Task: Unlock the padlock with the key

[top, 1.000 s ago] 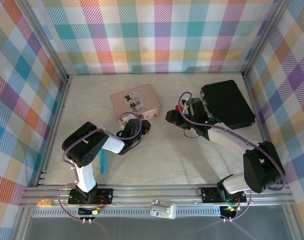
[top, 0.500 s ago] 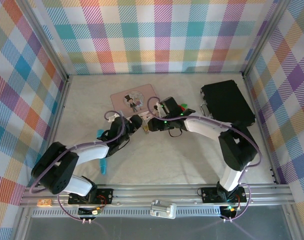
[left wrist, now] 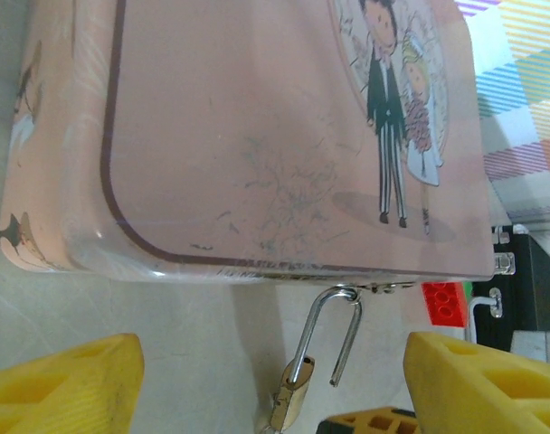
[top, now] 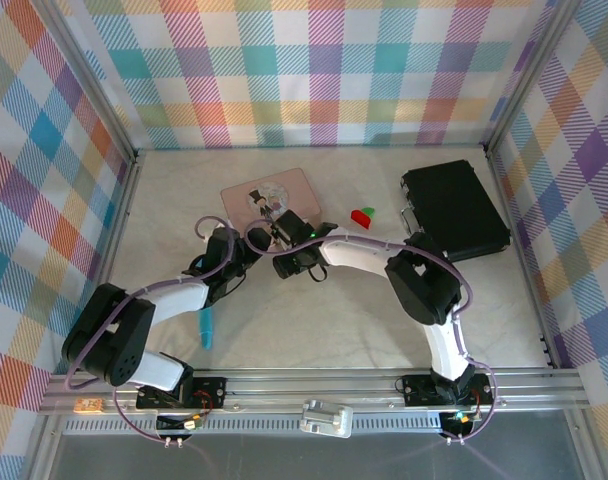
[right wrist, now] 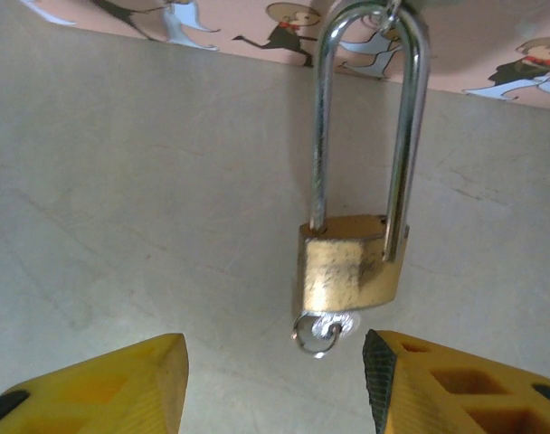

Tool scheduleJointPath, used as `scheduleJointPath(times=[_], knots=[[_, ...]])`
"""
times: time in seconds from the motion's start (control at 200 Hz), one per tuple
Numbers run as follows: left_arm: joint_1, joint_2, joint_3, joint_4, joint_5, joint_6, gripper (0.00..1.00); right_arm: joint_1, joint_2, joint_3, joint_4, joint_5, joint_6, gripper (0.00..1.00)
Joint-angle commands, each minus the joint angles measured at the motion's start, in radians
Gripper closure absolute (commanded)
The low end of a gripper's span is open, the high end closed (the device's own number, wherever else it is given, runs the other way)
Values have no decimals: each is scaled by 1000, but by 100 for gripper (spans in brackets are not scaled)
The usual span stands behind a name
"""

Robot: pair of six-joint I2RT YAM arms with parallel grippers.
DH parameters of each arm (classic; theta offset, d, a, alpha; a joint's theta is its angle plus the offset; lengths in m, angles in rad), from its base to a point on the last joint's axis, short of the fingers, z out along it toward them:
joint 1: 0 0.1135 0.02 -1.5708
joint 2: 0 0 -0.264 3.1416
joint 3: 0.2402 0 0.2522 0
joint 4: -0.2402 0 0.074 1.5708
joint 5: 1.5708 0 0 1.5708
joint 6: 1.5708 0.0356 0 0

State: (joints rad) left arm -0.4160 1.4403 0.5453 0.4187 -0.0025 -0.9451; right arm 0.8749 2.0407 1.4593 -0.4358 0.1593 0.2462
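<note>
End effectors first: from above, the left end effector (top: 239,250) and right end effector (top: 284,258) have both swung in to the pink tin (top: 289,185). At the left wrist we see fingers apart and the padlock (left wrist: 293,391) just ahead between them, one shackle leg free. At the right wrist the fingers are apart too, and the key (right wrist: 322,330) sits in the padlock's base, so we judge it unlocked.

We identify a pale tabletop (top: 334,320) carrying five items.

- The pink tin (top: 269,192) sits at centre rear.
- The black case (top: 454,208) lies at right rear, well apart from the tin.
- The red-and-green block (top: 363,215) rests between these two.
- The light-blue stick (top: 206,330) lies left of centre, nearer the front.
- The padlock (right wrist: 347,271) lies just beside the tin's near edge. Its shackle is hooked through the tin's hasp, with one leg out of the brass body.
</note>
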Motion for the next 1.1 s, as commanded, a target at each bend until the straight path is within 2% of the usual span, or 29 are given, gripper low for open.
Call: scheduleJointPath(times=[0.0,0.23,0.44,0.615,0.75,0.9,1.095], knots=[[11,29,10,56,33,12,25,7,35,36,-30,90,6,47],[16,79,27,88,40,14,25,6,85,51,-3,130,23,56],[41,110,35,120,45,22,25,1,85,23,34,165,9,61],[70,145,51,149,64,30,26,-17,79,0,81,132,-30,73],[90,172,66,171,87,40,26,-45,52,-26,114,55,-73,80],[118,207,99,198,135,86,27,-101,14,-50,137,-114,-111,88],[143,263,130,283,286,138,29,-158,-8,-56,163,-358,-183,95]])
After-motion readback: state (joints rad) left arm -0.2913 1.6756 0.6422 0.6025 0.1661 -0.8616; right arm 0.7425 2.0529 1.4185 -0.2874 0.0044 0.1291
